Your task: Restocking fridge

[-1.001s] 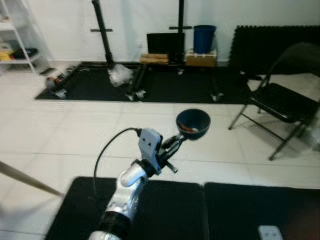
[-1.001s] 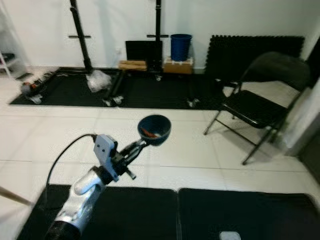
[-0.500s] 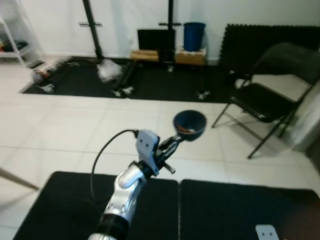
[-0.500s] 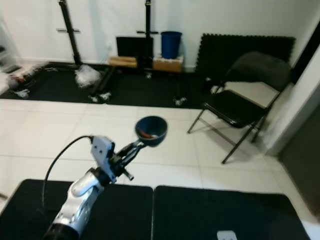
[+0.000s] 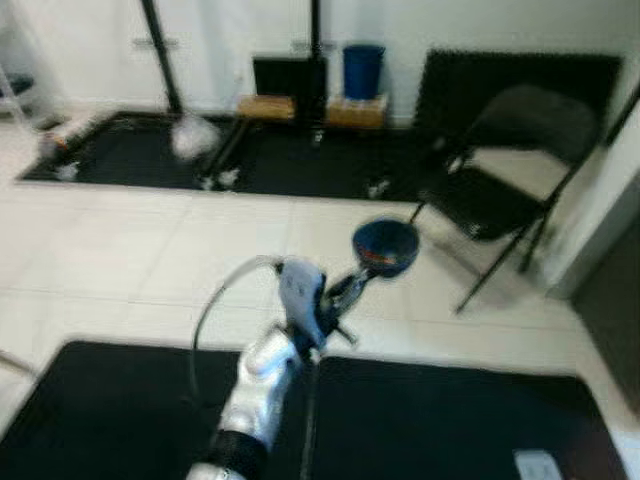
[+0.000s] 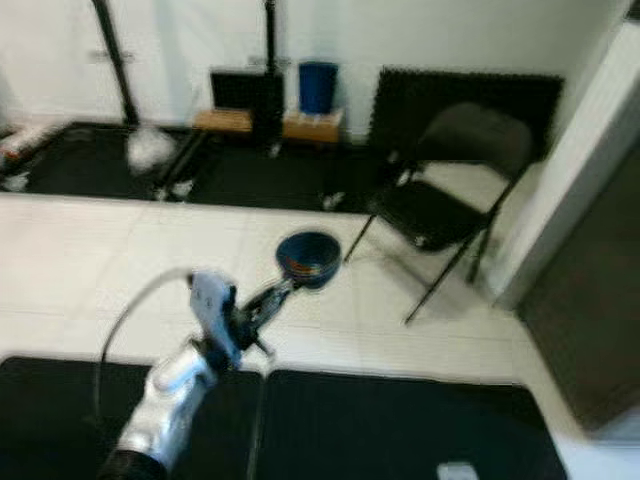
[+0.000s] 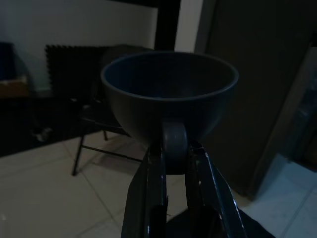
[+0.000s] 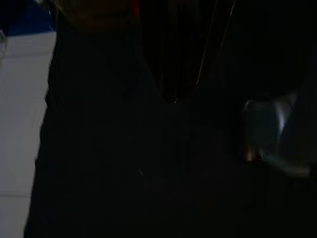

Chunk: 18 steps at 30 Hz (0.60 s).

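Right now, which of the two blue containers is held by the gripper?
The dark blue bowl, clamped at its handle by the left gripper and raised above the tiled floor. The blue bucket stands apart by the far wall.

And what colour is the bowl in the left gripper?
Dark blue bowl, clearest in the left eye view, held by the left gripper.

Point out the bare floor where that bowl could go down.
Free: the white tiles between the black mats underfoot and the far mat, left of the folding chair. Crowded: the far wall, with stands, boxes and a blue bin. The left gripper holds the bowl.
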Available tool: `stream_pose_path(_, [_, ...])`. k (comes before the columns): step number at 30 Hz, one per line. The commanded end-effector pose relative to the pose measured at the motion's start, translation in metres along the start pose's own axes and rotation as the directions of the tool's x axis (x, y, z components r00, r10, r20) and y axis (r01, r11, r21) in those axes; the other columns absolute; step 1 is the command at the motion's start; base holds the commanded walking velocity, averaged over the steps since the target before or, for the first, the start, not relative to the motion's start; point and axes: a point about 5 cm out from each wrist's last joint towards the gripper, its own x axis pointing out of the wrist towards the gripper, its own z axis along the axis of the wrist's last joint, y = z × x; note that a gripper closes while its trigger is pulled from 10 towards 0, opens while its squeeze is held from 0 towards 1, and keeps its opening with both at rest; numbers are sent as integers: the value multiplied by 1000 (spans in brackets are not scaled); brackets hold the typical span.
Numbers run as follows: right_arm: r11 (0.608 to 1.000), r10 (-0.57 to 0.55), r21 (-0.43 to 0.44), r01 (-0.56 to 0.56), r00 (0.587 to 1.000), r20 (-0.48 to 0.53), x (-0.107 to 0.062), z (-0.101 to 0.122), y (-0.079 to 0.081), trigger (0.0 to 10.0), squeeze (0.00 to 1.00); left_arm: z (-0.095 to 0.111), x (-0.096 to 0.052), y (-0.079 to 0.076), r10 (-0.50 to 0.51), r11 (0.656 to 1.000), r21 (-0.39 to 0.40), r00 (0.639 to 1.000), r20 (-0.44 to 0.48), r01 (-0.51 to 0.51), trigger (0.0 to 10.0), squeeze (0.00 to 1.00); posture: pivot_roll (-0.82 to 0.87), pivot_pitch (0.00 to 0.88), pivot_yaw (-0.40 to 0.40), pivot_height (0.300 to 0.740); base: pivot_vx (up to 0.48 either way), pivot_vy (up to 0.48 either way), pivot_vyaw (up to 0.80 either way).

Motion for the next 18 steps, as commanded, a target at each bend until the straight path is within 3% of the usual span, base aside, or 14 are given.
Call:
stream_pose_path(1, [1000, -6, 8, 6, 1000, 6, 0, 3, -3, 10000, 0, -1, -1, -1, -3, 1000, 1, 1000, -1, 3, 10000, 0, -1, 0, -25, 740, 0, -424, 0])
stream_pose_path(7, [1000, -4, 9, 4, 1000, 6, 0, 3, -2, 10000, 0, -2, -3, 0, -3, 1000, 3, 1000, -7, 3, 10000, 0, 0, 0, -23, 740, 0, -426, 0])
stream_pose_path(15, [1000, 0, 12, 0, 1000, 8, 0, 3, 1, 10000, 0, -8, -17, 3, -3, 1000, 29, 999, -45, 4, 10000, 0, 3, 0, -16, 740, 0, -425, 0])
stream_pose_path(18, [1000, -2, 14, 2, 1000, 2, 0, 0, 0, 10000, 0, -12, -41, 19, 48, 987, 161, 991, -122, -28, 10000, 0, 8, 0, -15, 740, 0, -89, 0])
